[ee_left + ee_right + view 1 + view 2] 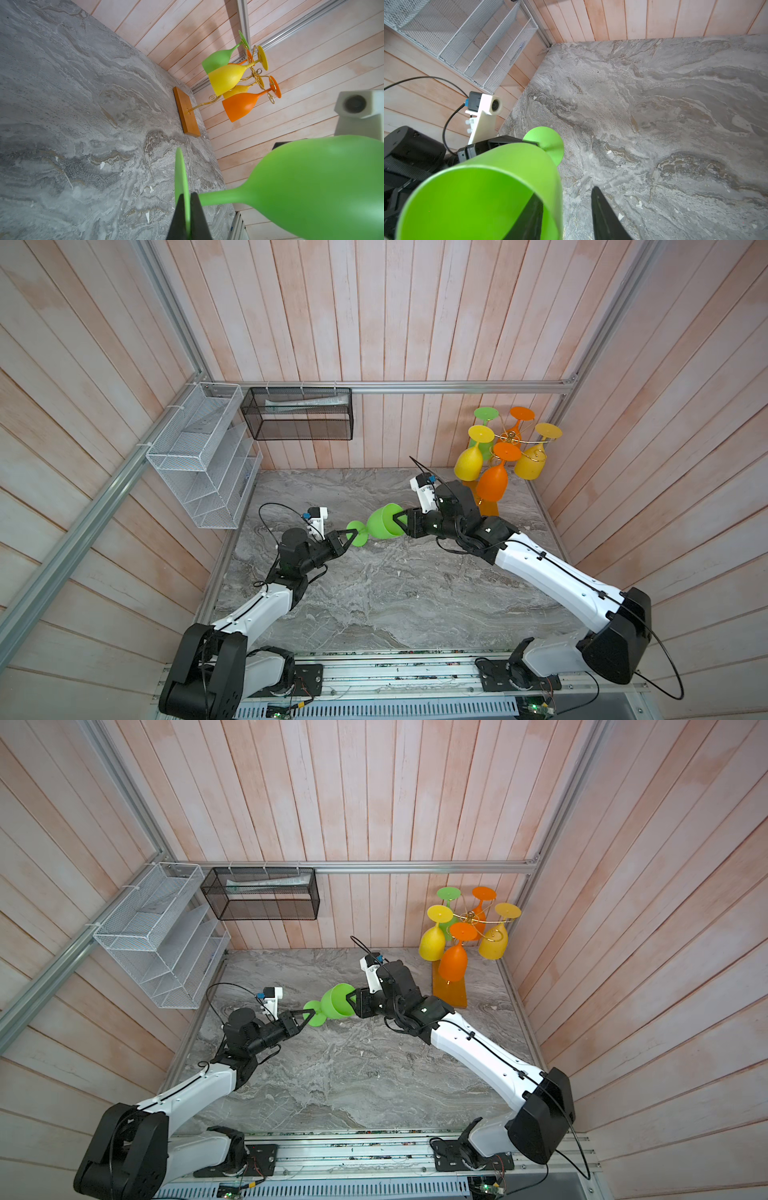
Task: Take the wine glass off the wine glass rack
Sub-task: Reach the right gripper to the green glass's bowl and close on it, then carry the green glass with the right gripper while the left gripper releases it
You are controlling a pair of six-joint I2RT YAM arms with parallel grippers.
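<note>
A green wine glass (386, 522) (338, 1002) hangs on its side above the marble table, clear of the wine glass rack (513, 439) (473, 918). My left gripper (355, 537) (188, 199) is shut on the glass's flat foot (180, 172). My right gripper (397, 519) (566, 192) stands open across the bowl's rim. One finger sits inside the bowl (477, 187); the other stays outside, with a gap to the wall. The gold wire rack stands on its wooden base (187, 112) at the back right. Several yellow, orange and green glasses hang upside down on it.
A white wire basket (199, 456) hangs on the left wall and a black mesh basket (299, 414) on the back wall. Wooden walls close in three sides. The rack's base (486, 506) lies just behind the right wrist.
</note>
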